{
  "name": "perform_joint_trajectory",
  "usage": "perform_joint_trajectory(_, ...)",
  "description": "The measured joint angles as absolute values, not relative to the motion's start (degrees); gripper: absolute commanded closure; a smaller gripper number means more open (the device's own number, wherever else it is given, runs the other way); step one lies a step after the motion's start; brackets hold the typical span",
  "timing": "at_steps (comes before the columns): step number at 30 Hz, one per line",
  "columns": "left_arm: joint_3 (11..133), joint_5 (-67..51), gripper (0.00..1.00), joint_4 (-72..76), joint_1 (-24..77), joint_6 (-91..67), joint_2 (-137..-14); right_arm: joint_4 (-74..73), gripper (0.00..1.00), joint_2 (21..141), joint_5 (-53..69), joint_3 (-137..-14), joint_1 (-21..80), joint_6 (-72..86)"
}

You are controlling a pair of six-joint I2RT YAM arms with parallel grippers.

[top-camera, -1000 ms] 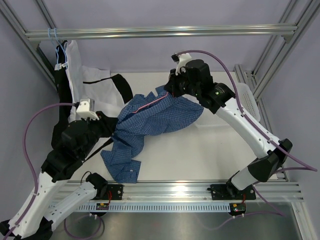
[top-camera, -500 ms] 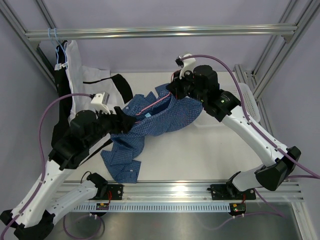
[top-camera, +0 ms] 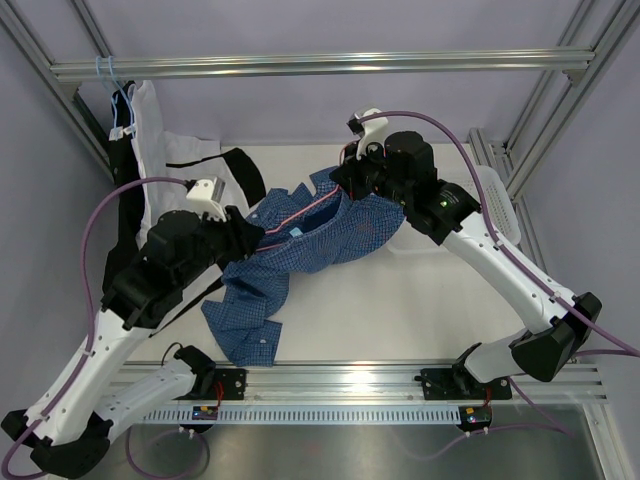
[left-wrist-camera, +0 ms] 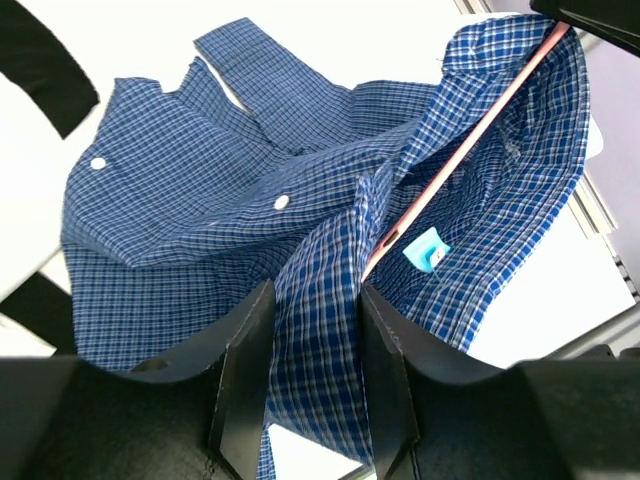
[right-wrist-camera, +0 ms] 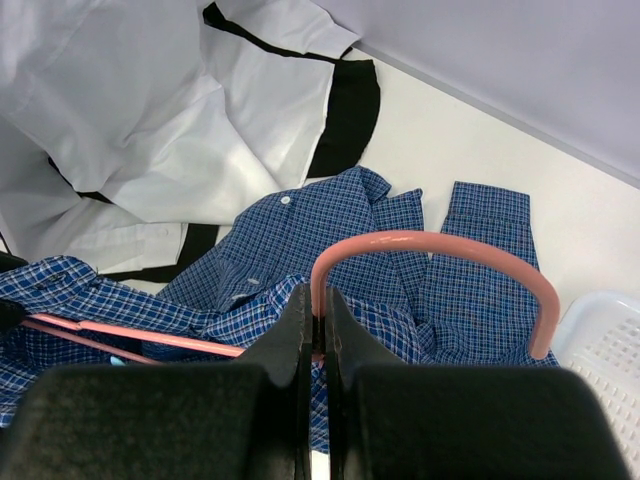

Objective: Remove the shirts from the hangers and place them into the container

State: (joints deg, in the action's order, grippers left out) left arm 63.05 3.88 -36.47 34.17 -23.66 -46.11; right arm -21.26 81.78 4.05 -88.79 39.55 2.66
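The table [top-camera: 430,300] shows whole only in the top view, where the blue shirt [top-camera: 300,250] sprawls across its middle. The shirt's long axis runs from far right, where it is raised, to its tail at the near left edge. White and black clothing hangs at far left. The basket [top-camera: 500,205] stands at the right edge, largely hidden by the right arm; the right wrist view shows its mesh corner [right-wrist-camera: 610,340].

The hanger [top-camera: 305,210] slants along the shirt's axis. Only the right wrist view shows its hook [right-wrist-camera: 430,240] arching toward the basket, with the right gripper [right-wrist-camera: 318,305] pinched on the wire below the hook.

The left wrist view shows the left gripper [left-wrist-camera: 315,300] parted, with a shirt fold filling the gap. I cannot tell whether it presses the fold. Past it, a pale blue tag [left-wrist-camera: 427,250] lies inside the shirt.
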Motion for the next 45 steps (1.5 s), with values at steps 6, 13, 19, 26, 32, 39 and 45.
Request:
perform_joint_trajectory(6, 62.78, 4.99, 0.89, -36.8, 34.17, -23.99, -43.9, -21.19, 1.0, 81.47, 4.05, -87.92, 39.64, 2.72)
perform_joint_trajectory(13, 60.47, 7.01, 1.0, -38.5, 34.17, -24.23, -41.65, -21.21, 1.0, 80.2, 3.86, -87.09, 39.7, 2.94)
perform_joint_trajectory(19, 57.45, 8.84, 1.0, -40.05, 34.17, -25.12, -36.84, -20.91, 1.0, 78.11, 3.6, -87.09, 39.97, 4.36)
perform_joint_trajectory(26, 53.49, 9.76, 0.49, -39.99, 34.17, -26.57, -32.99, -20.38, 1.0, 76.9, 5.72, -87.13, 40.34, 6.33)
perform_joint_trajectory(32, 52.23, 13.91, 0.08, -41.12, 34.17, -26.59, -29.95, -18.5, 1.0, 76.99, 10.94, -87.2, 40.45, 7.75)
perform_joint_trajectory(39, 61.12, 17.17, 0.04, -44.49, 34.15, -22.35, -32.77, -15.44, 1.0, 80.05, 13.54, -87.92, 41.56, 8.47)
perform_joint_trajectory(45, 66.96, 17.1, 0.01, -47.03, 34.15, -17.32, -34.7, -14.31, 1.0, 83.46, 15.75, -90.13, 41.89, 10.57)
